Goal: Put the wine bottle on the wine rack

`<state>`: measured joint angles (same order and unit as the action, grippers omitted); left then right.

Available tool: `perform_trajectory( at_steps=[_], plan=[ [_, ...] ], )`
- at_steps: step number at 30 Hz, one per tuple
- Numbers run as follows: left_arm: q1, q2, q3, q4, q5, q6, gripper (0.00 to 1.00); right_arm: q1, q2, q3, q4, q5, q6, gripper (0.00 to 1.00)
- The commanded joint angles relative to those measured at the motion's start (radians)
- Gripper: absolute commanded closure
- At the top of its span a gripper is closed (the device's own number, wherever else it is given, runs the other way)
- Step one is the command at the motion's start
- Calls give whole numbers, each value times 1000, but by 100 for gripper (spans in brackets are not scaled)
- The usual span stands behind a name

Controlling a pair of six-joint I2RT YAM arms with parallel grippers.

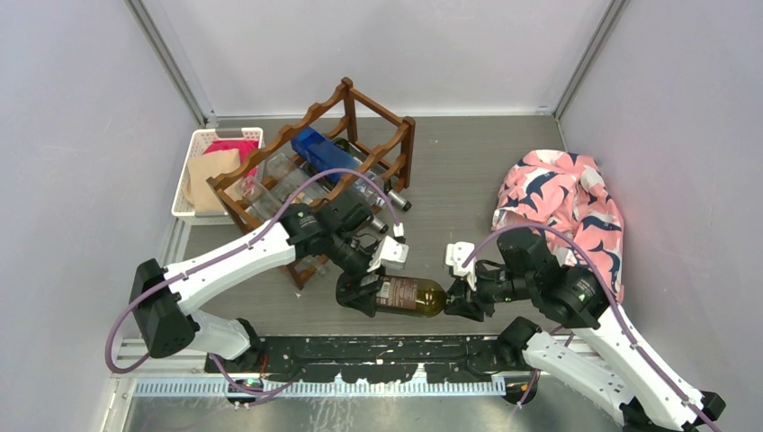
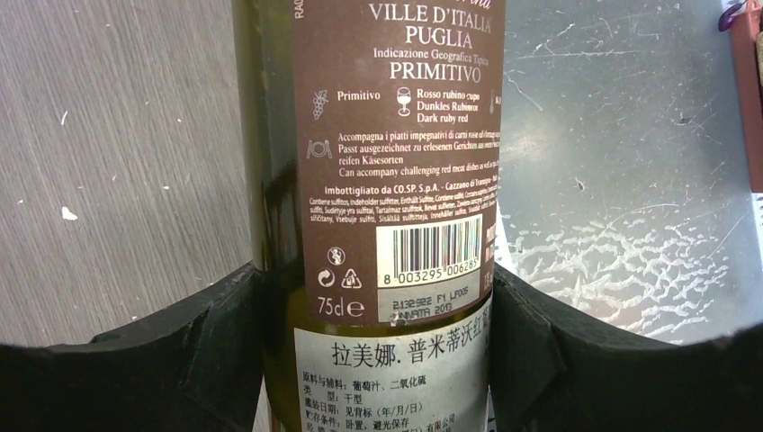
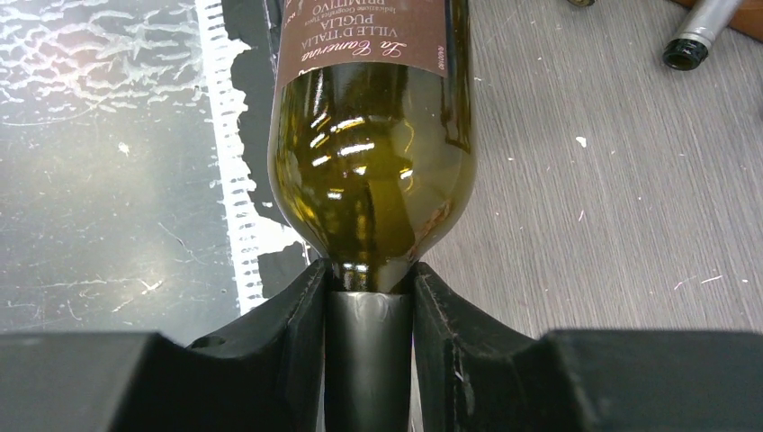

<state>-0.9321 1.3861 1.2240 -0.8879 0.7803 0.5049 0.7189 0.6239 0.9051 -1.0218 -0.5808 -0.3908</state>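
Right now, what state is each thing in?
wine bottle: on its side, gripped at both ends, not on the rack.
left claw: shut on the bottle's body.
right claw: shut on the bottle's neck.
wine rack: upright, blue bottle lying in it.
basket: holding cloths.
patterned cloth: crumpled.

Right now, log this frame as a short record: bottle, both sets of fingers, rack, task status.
wine bottle: horizontal, near the arm bases, clear of the rack
left gripper: fingers clamped on the bottle's body
right gripper: fingers clamped on the bottle's neck
wine rack: back left, holding a blue bottle
task status: bottle not yet on rack
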Motion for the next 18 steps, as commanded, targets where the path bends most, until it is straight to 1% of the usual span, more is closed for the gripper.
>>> perform_trajectory(
  at_steps=[1, 5, 10, 12, 18],
  plan=[
    [4, -19, 18, 135, 84, -24, 71, 8, -35, 16, 66, -24, 65, 99],
    [4, -12, 20, 133, 70, -26, 51, 7, -68, 17, 80, -19, 79, 99],
    [4, -38, 1, 175, 38, -44, 29, 7, -81, 16, 63, 8, 77, 99],
    [4, -57, -9, 202, 29, -52, 22, 7, -86, 14, 59, 15, 77, 99],
    [4, -111, -17, 228, 16, -65, 10, 7, -114, 4, 60, 42, 83, 99]
  ],
)
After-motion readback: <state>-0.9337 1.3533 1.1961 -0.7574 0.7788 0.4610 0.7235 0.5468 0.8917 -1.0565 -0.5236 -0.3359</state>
